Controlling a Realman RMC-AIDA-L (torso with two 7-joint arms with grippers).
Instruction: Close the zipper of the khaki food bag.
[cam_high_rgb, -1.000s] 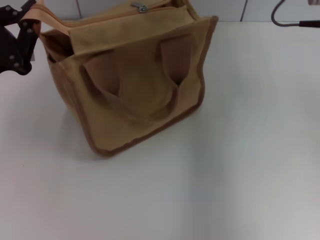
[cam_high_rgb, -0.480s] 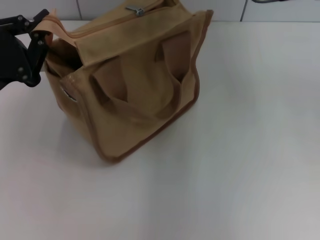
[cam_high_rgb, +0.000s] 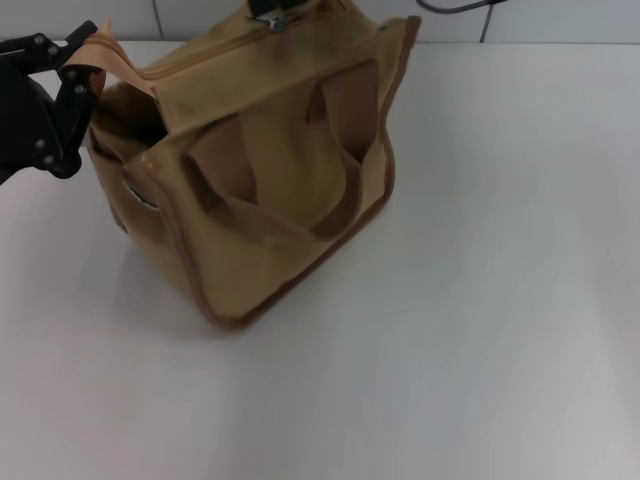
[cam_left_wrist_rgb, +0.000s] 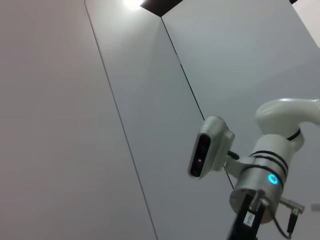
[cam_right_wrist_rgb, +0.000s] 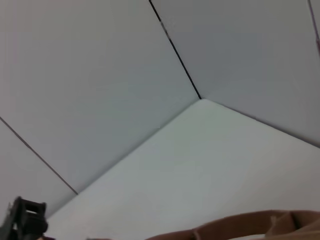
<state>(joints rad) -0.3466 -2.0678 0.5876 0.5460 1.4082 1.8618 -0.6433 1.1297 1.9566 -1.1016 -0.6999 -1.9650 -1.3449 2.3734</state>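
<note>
The khaki food bag (cam_high_rgb: 270, 190) stands on the white table (cam_high_rgb: 480, 300), its two strap handles facing me. Its zipper (cam_high_rgb: 215, 45) runs along the top panel toward the far edge, with the silver pull (cam_high_rgb: 276, 19) near the far end. Beside the near end the bag gapes dark. My left gripper (cam_high_rgb: 86, 58) is at the bag's left top corner, shut on the tan tab (cam_high_rgb: 108, 50) at the zipper's end. A dark piece of my right gripper (cam_high_rgb: 262, 8) shows at the frame's top edge, right by the pull. The left wrist view shows the right arm (cam_left_wrist_rgb: 265, 175).
A silver eyelet (cam_high_rgb: 136, 195) sits on the bag's left side. A grey cable (cam_high_rgb: 460, 6) crosses the back wall. In the right wrist view the bag's tan edge (cam_right_wrist_rgb: 240, 225) and the left gripper (cam_right_wrist_rgb: 25, 220) show low down.
The bag has swung and shifted slightly, its left side now showing more. The cable at the back has moved left, and a dark part has appeared at the zipper pull.
</note>
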